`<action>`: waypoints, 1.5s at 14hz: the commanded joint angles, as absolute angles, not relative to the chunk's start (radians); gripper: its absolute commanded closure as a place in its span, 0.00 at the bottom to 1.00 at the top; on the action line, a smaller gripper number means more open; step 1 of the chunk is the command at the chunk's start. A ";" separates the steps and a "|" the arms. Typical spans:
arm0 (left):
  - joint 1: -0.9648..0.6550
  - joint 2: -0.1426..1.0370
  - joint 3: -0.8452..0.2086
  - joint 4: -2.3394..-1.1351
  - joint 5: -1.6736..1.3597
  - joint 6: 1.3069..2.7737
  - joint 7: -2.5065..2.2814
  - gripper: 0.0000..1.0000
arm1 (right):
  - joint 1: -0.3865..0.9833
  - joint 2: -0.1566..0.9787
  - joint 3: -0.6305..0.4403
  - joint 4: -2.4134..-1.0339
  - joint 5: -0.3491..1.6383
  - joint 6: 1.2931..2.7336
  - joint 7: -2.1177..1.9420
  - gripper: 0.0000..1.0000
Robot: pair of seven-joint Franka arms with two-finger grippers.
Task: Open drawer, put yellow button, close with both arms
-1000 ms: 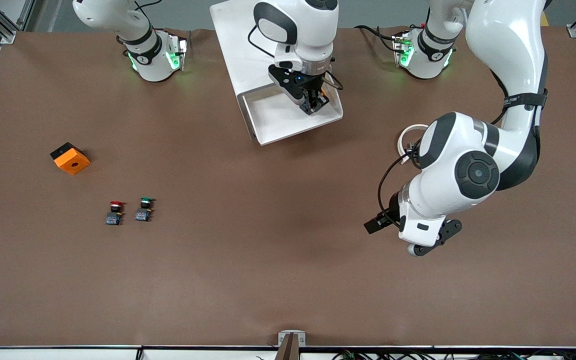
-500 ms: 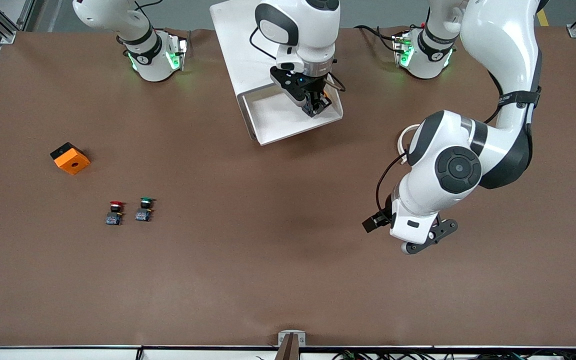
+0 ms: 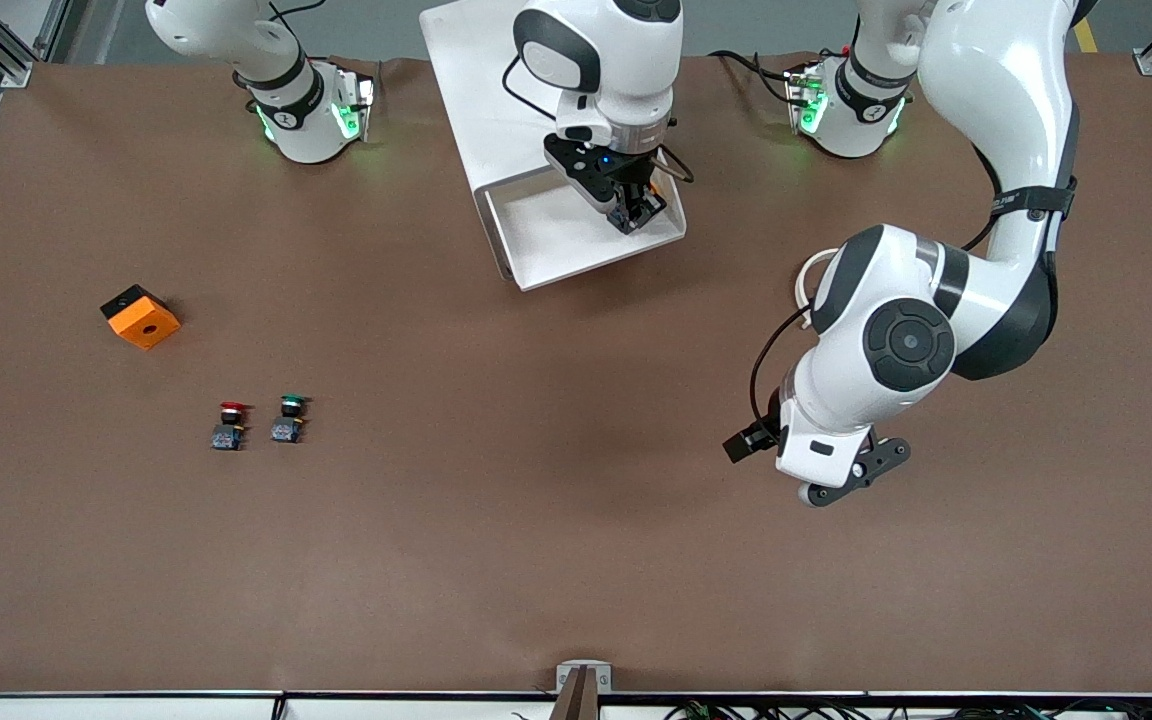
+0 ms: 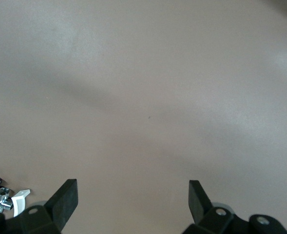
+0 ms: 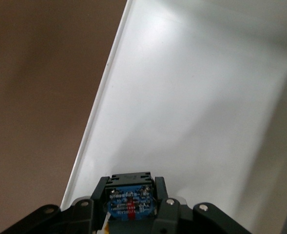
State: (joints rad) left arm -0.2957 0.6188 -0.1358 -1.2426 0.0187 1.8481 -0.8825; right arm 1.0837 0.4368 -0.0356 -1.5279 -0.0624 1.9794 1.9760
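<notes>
Since a second ago we have eased the yellow button (image 5: 130, 202) slightly deeper over the open drawer (image 3: 551, 240), the right gripper (image 3: 634, 212) clamped on its blue body, directly above the white floor, so release is straight down. Our left gripper (image 3: 841, 490) has drifted a little toward the table's middle, spread wide over bare table (image 3: 536, 520); red button (image 3: 230, 424) and green button (image 3: 288, 418) sit close together, toward the right arm's end.

Two robot arms: left arm (image 3: 996, 250), right arm (image 3: 606, 60). One white cabinet (image 3: 476, 90), one open drawer (image 3: 556, 240). Three push buttons: yellow button (image 5: 129, 202), red-capped button (image 3: 229, 425), green-capped button (image 3: 288, 418). One orange block (image 3: 141, 317).
</notes>
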 commanded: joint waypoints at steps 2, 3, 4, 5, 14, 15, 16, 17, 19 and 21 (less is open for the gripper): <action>-0.299 0.627 -0.140 -1.252 0.041 1.864 -0.867 0.00 | 1.118 0.462 -0.040 -1.496 -0.084 1.983 1.994 0.00; -0.304 0.627 -0.138 -1.252 0.040 1.864 -0.867 0.00 | 1.114 0.457 -0.043 -1.494 -0.084 1.982 1.985 0.00; -0.305 0.629 -0.138 -1.252 0.041 1.865 -0.867 0.00 | 1.102 0.454 -0.046 -1.474 -0.071 1.977 1.983 0.00; -0.304 0.632 -0.138 -1.253 0.041 1.867 -0.867 0.00 | 1.065 0.453 -0.040 -1.444 -0.064 1.971 1.973 0.00; -0.316 0.621 -0.156 -1.271 0.034 1.859 -0.888 0.00 | 0.755 0.353 -0.044 -1.348 0.073 1.692 1.343 0.00; -0.327 0.608 -0.160 -1.297 0.044 1.862 -0.888 0.00 | 0.706 0.335 -0.044 -1.348 0.089 1.657 1.259 0.00; -0.346 0.600 -0.160 -1.308 0.046 1.864 -0.887 0.00 | 0.654 0.318 -0.044 -1.347 0.101 1.617 1.159 0.00; -0.360 0.591 -0.160 -1.318 0.045 1.865 -0.888 0.00 | 0.600 0.304 -0.044 -1.345 0.107 1.583 1.070 0.00; -0.389 0.577 -0.160 -1.322 0.044 1.873 -0.887 0.00 | 0.502 0.293 -0.044 -1.316 0.121 1.530 0.932 0.00; -0.416 0.574 -0.160 -1.342 0.044 1.904 -0.887 0.00 | 0.422 0.291 -0.046 -1.295 0.123 1.458 0.783 0.00</action>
